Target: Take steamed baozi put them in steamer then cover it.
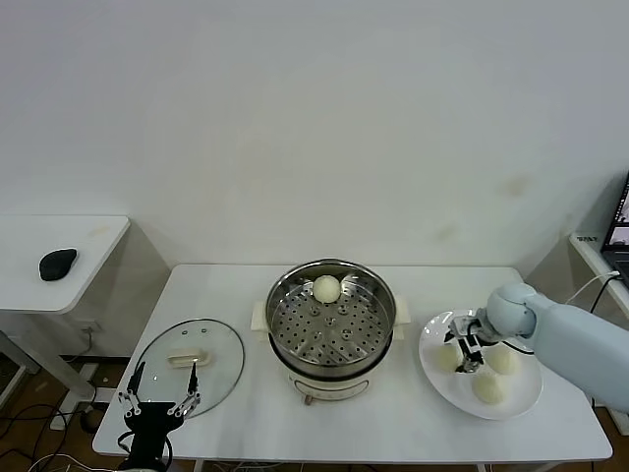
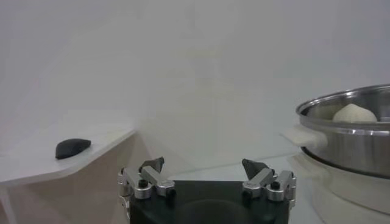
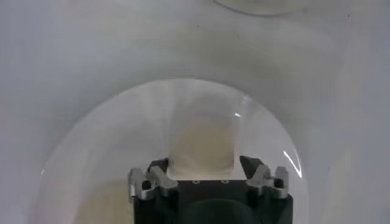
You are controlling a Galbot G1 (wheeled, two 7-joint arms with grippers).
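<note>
The steamer stands mid-table with one baozi on its perforated tray, toward the back. Three more baozi lie on a white plate to the right. My right gripper is down over the plate's left bun. In the right wrist view it is open, and that baozi lies between the fingers, which stand close on either side. The cover lies flat on the table left of the steamer. My left gripper is open and empty at the cover's near edge.
The other two buns lie just right of my right gripper. A side table at the far left holds a black mouse. The left wrist view shows the steamer with its bun.
</note>
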